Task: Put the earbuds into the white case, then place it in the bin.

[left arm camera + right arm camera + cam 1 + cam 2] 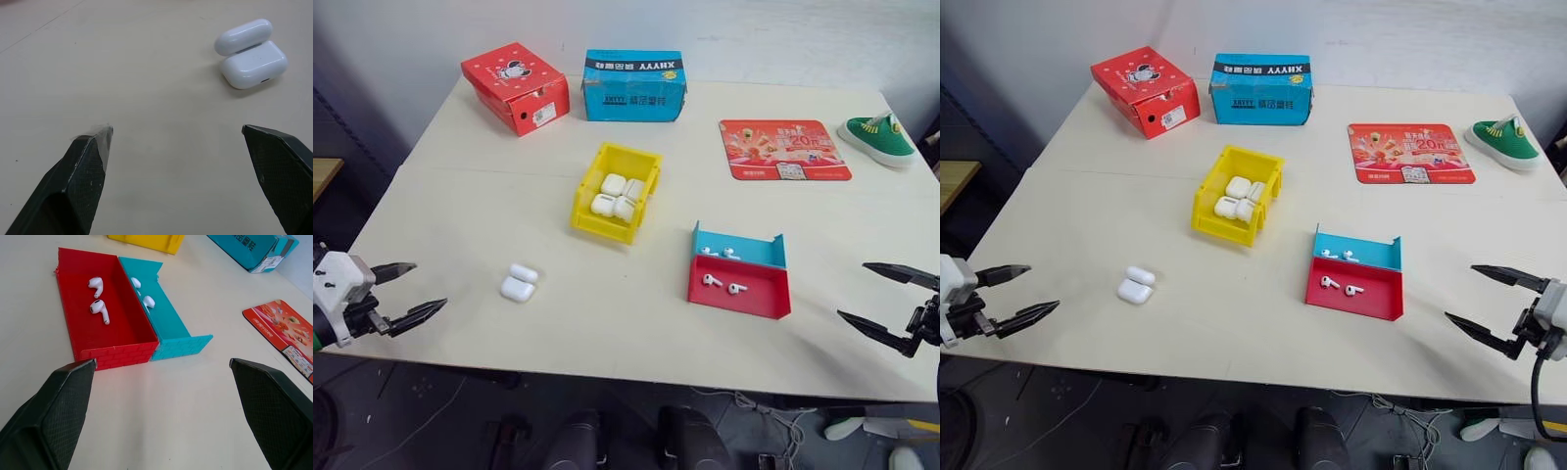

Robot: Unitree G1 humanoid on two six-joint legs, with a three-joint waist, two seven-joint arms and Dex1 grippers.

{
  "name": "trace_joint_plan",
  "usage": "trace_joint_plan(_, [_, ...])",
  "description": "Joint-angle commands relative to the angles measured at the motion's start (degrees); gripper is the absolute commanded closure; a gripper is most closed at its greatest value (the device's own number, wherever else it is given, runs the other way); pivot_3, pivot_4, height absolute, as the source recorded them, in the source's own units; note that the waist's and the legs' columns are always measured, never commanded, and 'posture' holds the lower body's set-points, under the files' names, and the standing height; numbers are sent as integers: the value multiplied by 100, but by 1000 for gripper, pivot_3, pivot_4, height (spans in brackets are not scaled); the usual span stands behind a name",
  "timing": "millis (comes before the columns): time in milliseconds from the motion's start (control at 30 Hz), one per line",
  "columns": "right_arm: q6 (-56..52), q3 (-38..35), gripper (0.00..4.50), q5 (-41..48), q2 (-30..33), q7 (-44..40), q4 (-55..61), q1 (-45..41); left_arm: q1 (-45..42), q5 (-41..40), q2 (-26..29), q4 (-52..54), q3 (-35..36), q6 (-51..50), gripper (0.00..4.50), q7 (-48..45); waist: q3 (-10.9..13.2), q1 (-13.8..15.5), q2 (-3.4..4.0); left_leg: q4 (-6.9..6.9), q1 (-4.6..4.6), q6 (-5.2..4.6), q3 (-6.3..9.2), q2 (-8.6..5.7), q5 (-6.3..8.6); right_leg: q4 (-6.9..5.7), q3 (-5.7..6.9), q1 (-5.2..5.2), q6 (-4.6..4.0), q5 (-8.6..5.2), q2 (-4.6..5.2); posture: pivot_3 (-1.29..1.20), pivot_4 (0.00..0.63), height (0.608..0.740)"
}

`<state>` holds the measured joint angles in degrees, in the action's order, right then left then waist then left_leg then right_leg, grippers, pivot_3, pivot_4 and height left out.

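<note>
The white case (518, 283) lies on the table at front left with its lid flipped open, seen close up in the left wrist view (250, 54). My left gripper (429, 285) stands open a little to its left, apart from it, with nothing between its fingers (177, 129). Two earbuds (723, 284) lie in the red half of a shallow tray (734, 304), and two more (719, 253) in its blue half. My right gripper (852, 290) is open to the right of the tray and empty (163, 361). The yellow bin (590, 186) sits mid-table and holds several white cases.
A red cardboard box (516, 86) and a blue box (634, 85) stand at the back of the table. A red printed mat (783, 149) and a green shoe (878, 138) lie at back right. The table's front edge runs just below both grippers.
</note>
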<state>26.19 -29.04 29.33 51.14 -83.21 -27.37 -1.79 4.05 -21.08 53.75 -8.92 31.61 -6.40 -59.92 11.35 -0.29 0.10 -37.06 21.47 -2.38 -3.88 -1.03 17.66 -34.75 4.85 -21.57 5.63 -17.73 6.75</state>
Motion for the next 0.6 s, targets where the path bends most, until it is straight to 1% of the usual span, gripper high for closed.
trace_joint_plan(33, [117,-21,0,20,39,-65,-41,-58,23,-93,8,165,156,64,31,35,0,0,0,0,0,0,0,0,0,0,0,0,0,0,0,0,150,740])
trace_joint_plan(267, [110,35,0,34,3,-69,-67,-71,-20,-214,29,190,153,-86,31,19,0,-1,0,-1,0,0,0,0,0,0,0,0,0,0,0,0,150,740])
trace_joint_plan(467, [-207,202,0,171,-101,4,207,-156,115,-203,45,219,275,-211,31,107,0,-13,0,-2,0,0,0,0,0,-1,0,0,0,0,0,0,150,740])
trace_joint_plan(533, [-447,257,0,288,-202,97,471,-207,235,-195,102,125,444,-286,31,114,0,-42,0,0,0,0,0,1,0,-1,0,0,0,0,0,0,150,740])
trace_joint_plan(600, [-567,268,0,232,-377,499,723,-293,392,-117,250,-10,595,-512,31,141,0,-83,0,1,0,1,0,3,1,-2,1,-1,0,0,-1,0,150,740])
